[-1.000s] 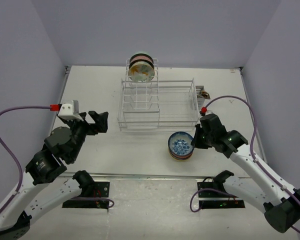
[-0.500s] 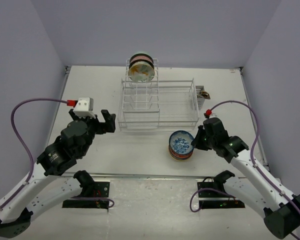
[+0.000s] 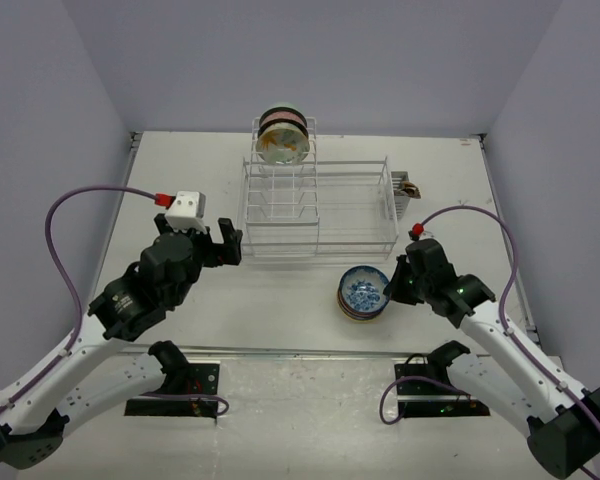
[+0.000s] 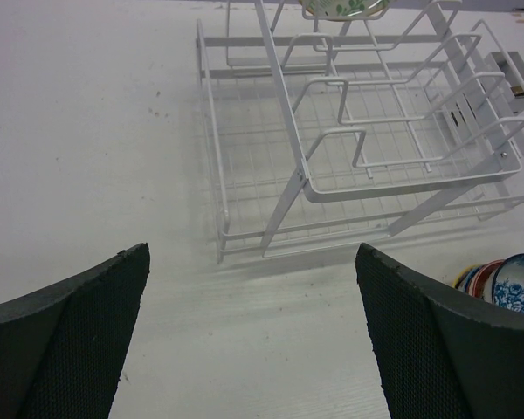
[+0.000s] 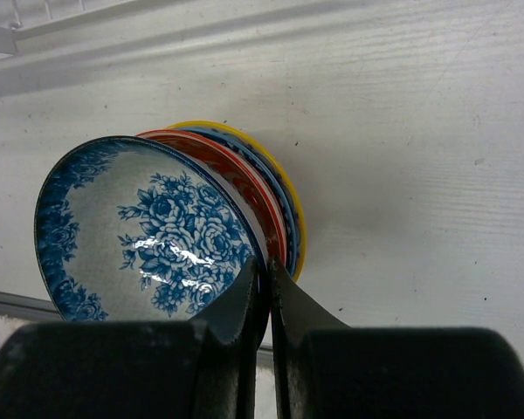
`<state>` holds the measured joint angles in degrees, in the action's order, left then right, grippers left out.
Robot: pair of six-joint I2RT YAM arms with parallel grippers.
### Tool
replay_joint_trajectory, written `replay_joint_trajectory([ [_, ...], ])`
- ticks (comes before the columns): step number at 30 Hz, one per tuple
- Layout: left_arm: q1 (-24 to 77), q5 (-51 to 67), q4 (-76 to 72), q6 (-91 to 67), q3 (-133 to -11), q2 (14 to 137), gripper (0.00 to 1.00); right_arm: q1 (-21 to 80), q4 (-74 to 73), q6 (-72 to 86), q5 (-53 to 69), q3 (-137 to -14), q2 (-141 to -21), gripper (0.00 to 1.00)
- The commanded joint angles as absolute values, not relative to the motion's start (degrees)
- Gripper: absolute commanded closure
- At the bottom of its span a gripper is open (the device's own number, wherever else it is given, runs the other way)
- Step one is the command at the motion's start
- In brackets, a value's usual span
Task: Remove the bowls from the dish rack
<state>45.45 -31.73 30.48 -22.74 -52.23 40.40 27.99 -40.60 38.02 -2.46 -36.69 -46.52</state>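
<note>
Presently, right gripper (image 5: 264, 272) is clamped on the tilted blue-white floral bowl (image 5: 148, 231) atop the stack (image 5: 286, 214); left gripper (image 4: 251, 255) gapes wide, facing the dish rack (image 4: 307, 185).

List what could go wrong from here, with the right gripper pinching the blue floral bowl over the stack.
1. The right gripper holds only the thin rim of the blue floral bowl, which looks tilted against the stack. Released like this, it may slide off rather than nest.
2. The left gripper hangs open at the dish rack's near-left corner, while the remaining bowls stand at its far end. Reaching across the wires could snag and drag the rack.
</note>
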Motion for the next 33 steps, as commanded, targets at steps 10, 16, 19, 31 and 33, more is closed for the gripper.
replay_joint_trajectory([
  [10, 45.6, -31.2, 27.6, -21.1, -51.9, 39.3, 0.0, 27.7, -35.3, 39.3, -0.8, -36.5, -47.5, 0.88],
  [16, 45.5, -31.0, 27.8, -21.1, -52.0, 39.0, 0.0, 27.8, -34.8, 39.2, -0.3, -36.0, -47.2, 0.8],
  [19, 45.5, -30.9, 27.9, -21.1, -52.4, 39.1, 0.0, 27.8, -35.9, 39.3, -0.3, -36.5, -46.6, 0.74],
  [31, 45.6, -30.0, 27.9, -21.0, -55.5, 40.6, 0.0, 27.8, -40.6, 40.6, -6.8, -38.5, -46.1, 0.84],
  [33, 45.5, -29.4, 27.9, -21.0, -56.6, 41.1, 0.0, 27.8, -40.3, 40.5, -6.5, -38.3, -47.0, 0.91],
])
